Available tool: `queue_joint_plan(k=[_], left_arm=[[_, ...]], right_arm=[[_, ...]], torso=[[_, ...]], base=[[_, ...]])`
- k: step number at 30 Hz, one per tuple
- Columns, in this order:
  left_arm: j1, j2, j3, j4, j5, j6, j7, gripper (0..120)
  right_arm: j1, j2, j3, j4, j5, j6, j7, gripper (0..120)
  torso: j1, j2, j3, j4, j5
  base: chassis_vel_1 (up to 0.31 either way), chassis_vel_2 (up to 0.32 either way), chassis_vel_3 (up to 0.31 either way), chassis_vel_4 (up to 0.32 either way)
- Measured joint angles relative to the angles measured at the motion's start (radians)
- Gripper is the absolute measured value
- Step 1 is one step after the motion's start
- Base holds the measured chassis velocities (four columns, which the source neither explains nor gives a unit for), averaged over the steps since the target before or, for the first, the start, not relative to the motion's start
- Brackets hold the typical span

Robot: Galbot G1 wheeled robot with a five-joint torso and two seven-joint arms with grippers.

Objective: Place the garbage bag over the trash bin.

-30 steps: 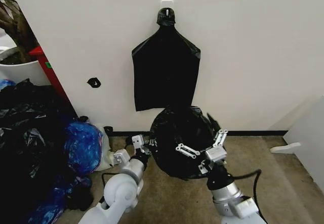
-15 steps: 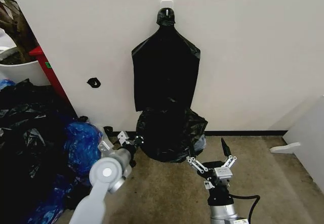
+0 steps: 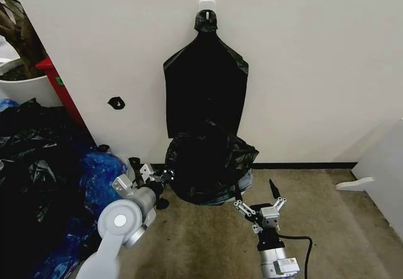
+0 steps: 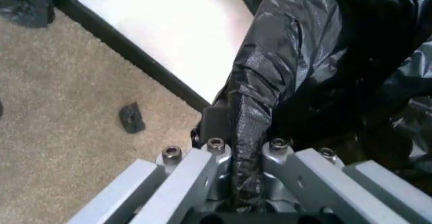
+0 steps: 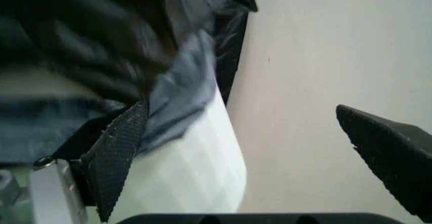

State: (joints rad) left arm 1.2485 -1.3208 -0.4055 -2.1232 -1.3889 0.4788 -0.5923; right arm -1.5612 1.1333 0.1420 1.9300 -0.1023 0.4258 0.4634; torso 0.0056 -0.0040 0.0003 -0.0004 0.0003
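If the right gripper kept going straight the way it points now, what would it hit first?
Most likely the trash bin, its pale lower side bare beneath the garbage bag. The right gripper, open, points at it from just in front; depth is uncertain.

The left arm reaches forward and low from the robot's left side, its rounded grey elbow joint nearest the head camera and the forearm angled inward. The left gripper (image 3: 155, 177) sits at the lower left edge of the garbage bag (image 3: 208, 169), and in the left wrist view its fingers (image 4: 182, 176) are closed together with a pleat of the black film pinched between them. The right arm points straight ahead, wrist upright and a black cable trailing off beside it. The right gripper (image 3: 259, 198) hangs just short of the bag with its black-padded fingers (image 5: 115, 158) spread wide, gripping nothing.
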Motion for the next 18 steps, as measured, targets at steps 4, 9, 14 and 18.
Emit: queue_joint_plan(k=[4,9,14,18], left_arm=[[0.003,0.003,-0.001,-0.017,-0.008,0.012,0.001,1],[0.005,0.002,-0.001,-0.027,-0.013,0.022,0.001,1],[0.008,0.002,0.0,-0.031,-0.014,0.026,0.003,1],[0.007,0.003,0.005,-0.027,-0.008,0.024,0.011,1]], right_arm=[[0.015,-0.003,0.048,-0.06,-0.043,0.056,-0.045,100],[0.038,0.003,0.092,-0.11,-0.061,0.094,-0.075,100],[0.06,0.004,0.177,-0.181,-0.099,0.218,-0.208,100],[0.064,-0.02,0.242,-0.22,0.121,0.39,-0.564,100]], torso=[[0.0,0.0,0.0,0.0,0.0],[0.0,0.0,0.0,0.0,0.0],[0.0,0.0,0.0,0.0001,0.0001],[0.0,0.0,0.0,0.0,0.0001]], base=[[0.0,0.0,0.0,0.0],[0.0,0.0,0.0,0.0],[0.0,0.0,0.0,0.0],[0.0,0.0,0.0,0.0]])
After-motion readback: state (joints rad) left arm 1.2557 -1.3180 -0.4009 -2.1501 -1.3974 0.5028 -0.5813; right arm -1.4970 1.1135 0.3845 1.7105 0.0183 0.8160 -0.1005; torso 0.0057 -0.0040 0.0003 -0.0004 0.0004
